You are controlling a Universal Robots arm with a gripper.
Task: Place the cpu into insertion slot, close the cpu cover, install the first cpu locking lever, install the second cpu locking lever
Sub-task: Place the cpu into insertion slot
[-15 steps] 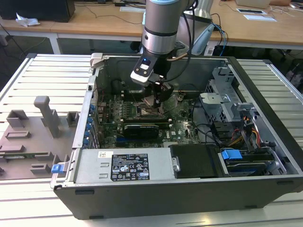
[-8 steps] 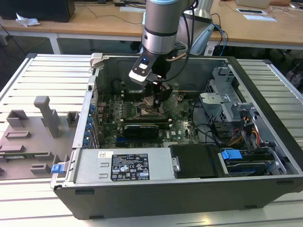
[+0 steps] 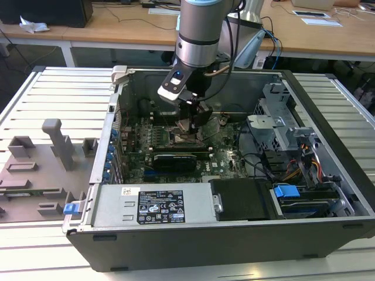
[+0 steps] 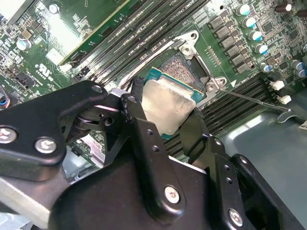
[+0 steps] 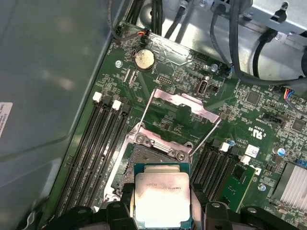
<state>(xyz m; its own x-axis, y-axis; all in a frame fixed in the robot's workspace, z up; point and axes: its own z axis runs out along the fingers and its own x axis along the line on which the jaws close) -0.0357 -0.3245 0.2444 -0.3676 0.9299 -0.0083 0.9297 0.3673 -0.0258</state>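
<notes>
Item: cpu (image 5: 162, 199), silver-topped, clamped in the tool (image 4: 162, 115), poised just above the insertion slot (image 5: 144, 157), not yet seated. The cpu cover (image 5: 186, 103) stands swung open beyond the socket. Step in hand: placement. Judged requirement: chip edges squared to the socket rim, gentle descent.

Arm (image 3: 199, 26): thick tube, blue-grey upper section, silver-grey band below it. Under tube, pale grey wrist block (image 3: 176, 86) with small blue light. Black cables (image 3: 229, 44) trail down beside tube. Beneath tube, gripper (image 4: 165, 110): matte black throughout, chunky rounded linkage plates, silver cross-head screws (image 4: 46, 143), two narrow fingers (image 4: 144, 134) dotted with small holes.
</notes>
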